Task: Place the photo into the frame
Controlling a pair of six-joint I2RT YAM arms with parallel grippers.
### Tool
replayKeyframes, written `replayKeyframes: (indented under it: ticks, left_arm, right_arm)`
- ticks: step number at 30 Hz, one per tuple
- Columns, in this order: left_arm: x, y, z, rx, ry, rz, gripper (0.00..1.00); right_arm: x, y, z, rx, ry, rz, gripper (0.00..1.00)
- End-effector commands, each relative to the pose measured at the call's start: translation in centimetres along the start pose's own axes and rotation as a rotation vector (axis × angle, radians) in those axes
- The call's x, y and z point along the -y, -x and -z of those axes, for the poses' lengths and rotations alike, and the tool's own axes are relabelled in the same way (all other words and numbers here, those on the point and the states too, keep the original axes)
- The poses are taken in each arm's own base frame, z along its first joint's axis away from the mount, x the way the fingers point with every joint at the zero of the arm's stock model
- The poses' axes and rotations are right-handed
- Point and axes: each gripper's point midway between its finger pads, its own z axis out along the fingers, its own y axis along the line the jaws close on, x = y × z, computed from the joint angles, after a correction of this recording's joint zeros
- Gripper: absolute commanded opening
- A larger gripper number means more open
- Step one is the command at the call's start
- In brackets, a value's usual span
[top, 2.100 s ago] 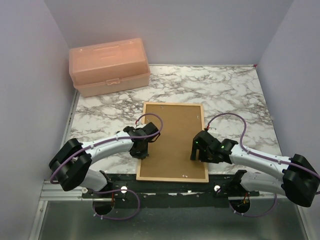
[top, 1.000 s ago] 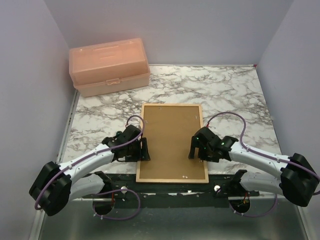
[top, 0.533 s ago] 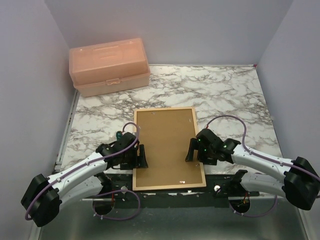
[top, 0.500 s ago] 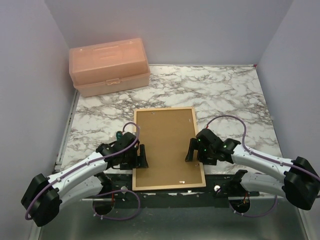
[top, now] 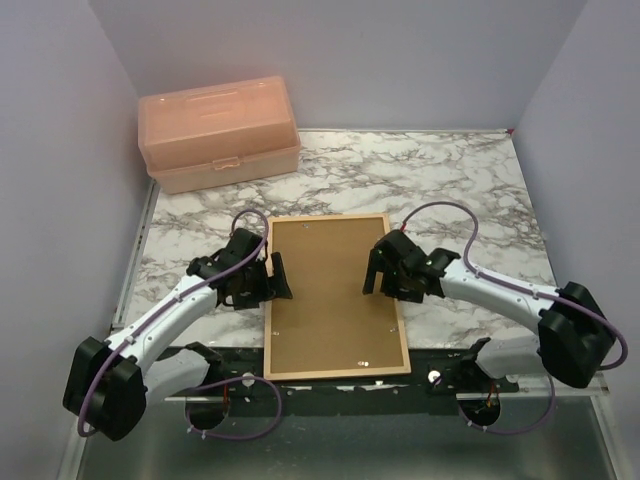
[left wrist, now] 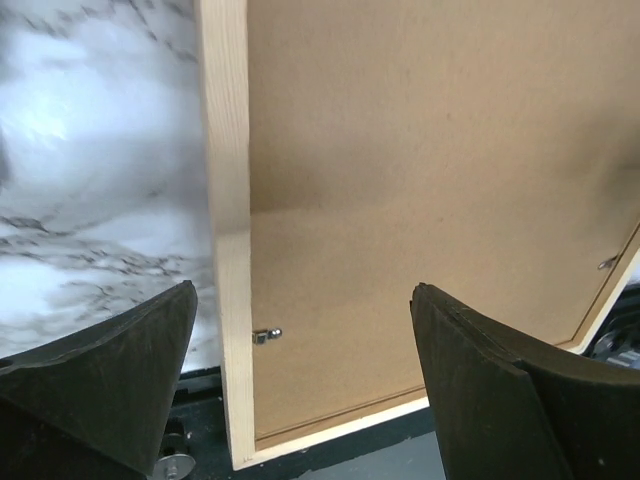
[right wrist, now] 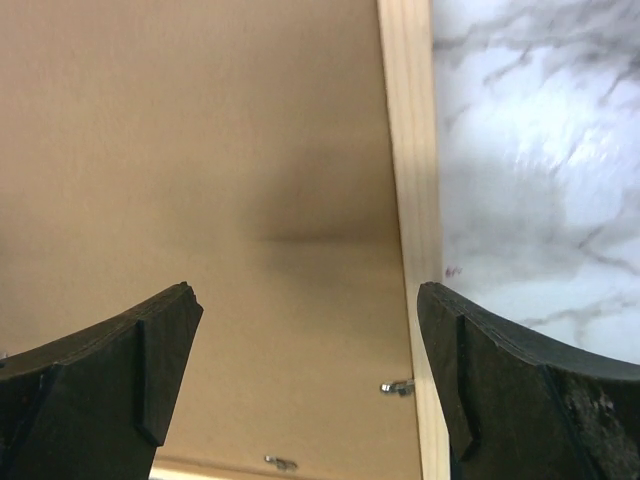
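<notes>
The frame (top: 329,217) lies face down on the marble table, thin light-wood bars around a brown backing board (top: 330,305). Its near end hangs over the table's front edge. My left gripper (top: 277,276) stands open over the frame's left bar (left wrist: 228,240), with nothing between its fingers (left wrist: 110,380). My right gripper (top: 371,270) is open too, over the right bar (right wrist: 405,150) and the backing board (right wrist: 200,150). Small metal clips (right wrist: 397,386) hold the board in. The photo is hidden or out of view.
A peach plastic toolbox (top: 218,130) stands at the back left, against the wall. Grey walls close in the table on the left, back and right. A black rail (top: 330,385) runs along the near edge under the frame's overhang.
The frame has slid toward the near edge and turned slightly. Both grippers have moved away from the near edge, along the frame's sides, and the left jaws have spread wider.
</notes>
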Motion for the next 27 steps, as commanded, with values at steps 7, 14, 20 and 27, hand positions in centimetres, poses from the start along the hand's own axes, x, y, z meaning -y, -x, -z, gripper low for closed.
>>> replayKeyframes:
  ticks: [7,14,20,27]
  left_arm:
    - [0.4,4.1,-0.1,0.019,-0.073,0.008,0.89]
    - [-0.4,3.8,-1.6,0.012,-0.072,0.021,0.87]
    - [-0.7,3.9,-2.3,0.008,-0.064,0.020,0.84]
    - [-1.5,3.4,-3.2,-0.005,-0.041,0.021,0.81]
  right_arm:
    - [1.3,7.4,-2.9,0.048,-0.028,-0.002,1.00]
    - [0.2,12.4,-4.9,0.055,-0.051,0.043,1.00]
    - [0.8,15.3,-6.3,0.064,-0.151,0.084,0.98]
    - [0.8,16.3,-8.8,0.039,-0.193,0.114,0.85]
